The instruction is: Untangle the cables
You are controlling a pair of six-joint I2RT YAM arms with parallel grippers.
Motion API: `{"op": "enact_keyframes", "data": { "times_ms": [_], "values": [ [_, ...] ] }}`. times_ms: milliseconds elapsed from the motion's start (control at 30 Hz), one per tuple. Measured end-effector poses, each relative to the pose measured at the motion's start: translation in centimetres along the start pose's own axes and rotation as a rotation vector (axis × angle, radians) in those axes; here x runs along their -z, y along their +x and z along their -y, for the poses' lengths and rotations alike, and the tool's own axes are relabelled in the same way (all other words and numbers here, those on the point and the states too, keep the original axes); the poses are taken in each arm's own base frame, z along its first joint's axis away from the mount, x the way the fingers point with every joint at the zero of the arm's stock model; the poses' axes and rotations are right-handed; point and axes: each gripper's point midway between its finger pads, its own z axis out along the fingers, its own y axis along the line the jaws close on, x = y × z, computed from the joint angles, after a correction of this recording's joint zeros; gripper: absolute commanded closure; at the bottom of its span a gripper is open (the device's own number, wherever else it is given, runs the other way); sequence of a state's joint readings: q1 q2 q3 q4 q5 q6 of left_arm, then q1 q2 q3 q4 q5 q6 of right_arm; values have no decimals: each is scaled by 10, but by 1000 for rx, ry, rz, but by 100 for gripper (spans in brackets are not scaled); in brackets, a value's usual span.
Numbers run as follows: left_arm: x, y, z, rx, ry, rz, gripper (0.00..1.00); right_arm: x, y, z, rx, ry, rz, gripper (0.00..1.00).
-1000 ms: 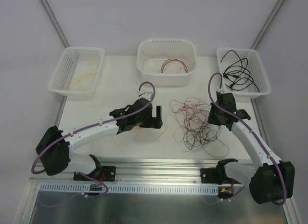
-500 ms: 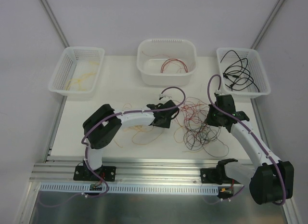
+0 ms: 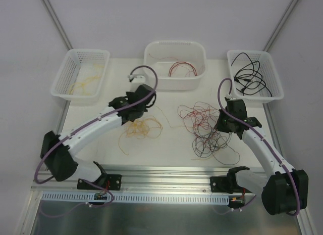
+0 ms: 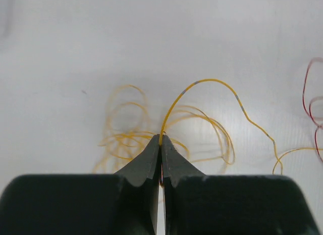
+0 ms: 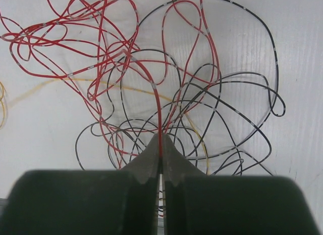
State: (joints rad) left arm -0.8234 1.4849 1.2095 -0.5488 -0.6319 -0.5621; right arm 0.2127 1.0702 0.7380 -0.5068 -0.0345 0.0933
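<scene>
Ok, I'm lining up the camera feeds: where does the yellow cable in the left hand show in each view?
Top external: yellow cable bunched left of centre.
Left wrist: mid-frame, arching up from the shut left hand.
Right wrist: a yellow strand running from the left across the middle; same cable unclear.
Shared landmark: the red cables, seen in all three.

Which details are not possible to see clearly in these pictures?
Top view: tips of left gripper and right gripper, hidden under their wrists.
Left wrist view: far end of the yellow wire, lost near the right edge.
Top view: pale wires in the left basket, too faint to count.
</scene>
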Motion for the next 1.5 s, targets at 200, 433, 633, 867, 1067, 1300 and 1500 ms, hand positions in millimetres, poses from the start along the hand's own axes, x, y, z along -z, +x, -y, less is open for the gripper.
{"op": "enact_keyframes", "data": {
  "times_ms": [200, 433, 633, 867, 1067, 1300, 1500],
  "values": [
    [87, -73, -107, 120, -74, 229, 100, -1, 0, 1, 0, 4, 0, 99],
    [205, -142, -181, 186, -113, 492, 100, -7, 3, 8, -4, 47, -19, 99],
    [237, -147, -217, 157, -192, 548, 100, -11, 9, 12, -5, 61, -38, 98],
    [199, -122, -232, 34, -367, 404, 100, -11, 9, 13, -3, 68, -37, 98],
    [223, -123, -269, 60, -463, 417, 97, -12, 9, 14, -4, 73, -39, 95],
    [194, -96, -229, 92, -226, 376, 97, -13, 11, 12, 1, 67, -46, 87],
    [79, -23, -146, 75, -33, 52, 96, -9, 11, 1, 12, 15, -40, 79]
  ]
}}
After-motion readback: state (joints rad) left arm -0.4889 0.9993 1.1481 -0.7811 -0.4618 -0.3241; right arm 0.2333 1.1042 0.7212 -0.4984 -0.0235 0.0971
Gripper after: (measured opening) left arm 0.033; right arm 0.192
